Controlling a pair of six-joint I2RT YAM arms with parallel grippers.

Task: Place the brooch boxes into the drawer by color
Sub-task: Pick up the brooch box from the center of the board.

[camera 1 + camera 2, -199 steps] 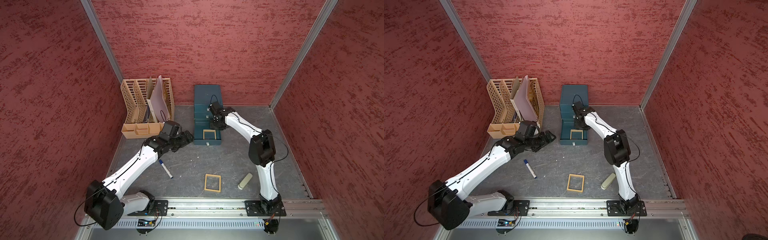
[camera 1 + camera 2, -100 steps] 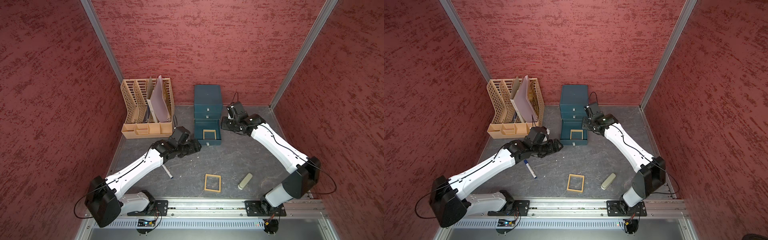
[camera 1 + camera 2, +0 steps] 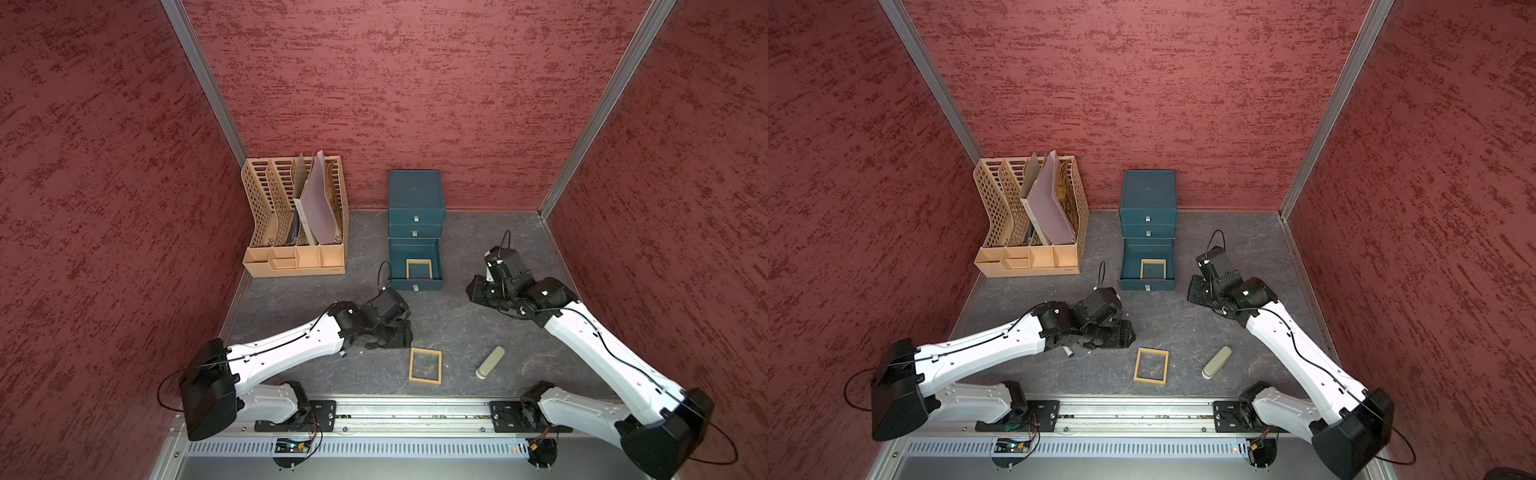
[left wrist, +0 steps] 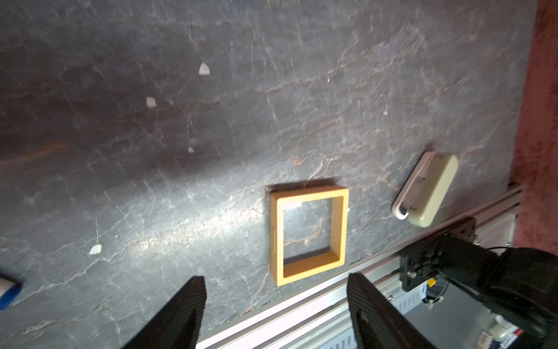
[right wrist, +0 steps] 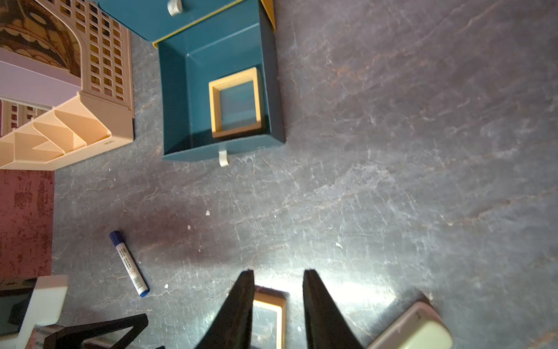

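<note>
A tan-yellow brooch box point(image 3: 425, 365) lies flat on the table near the front rail, also seen in the left wrist view point(image 4: 308, 235). Another tan-yellow brooch box point(image 3: 418, 269) lies inside the pulled-out bottom drawer point(image 3: 415, 285) of the dark teal chest point(image 3: 415, 195); its two upper drawers are shut. My left gripper point(image 3: 400, 334) hovers just left of the loose box, open, nothing between its fingers point(image 4: 193, 290). My right gripper point(image 3: 476, 291) hangs right of the open drawer, its jaws a narrow gap apart and empty point(image 5: 277, 272).
A tan slotted file rack point(image 3: 297, 220) with papers stands at the back left. A blue-capped marker point(image 5: 129, 263) lies mostly under my left arm. A pale green stapler point(image 3: 490, 361) lies right of the loose box. The metal rail point(image 3: 395, 415) borders the front.
My right arm has pulled back from the open drawer to its right. My left arm has swung forward to the loose brooch box. Both sets of jaws have narrowed a little.
</note>
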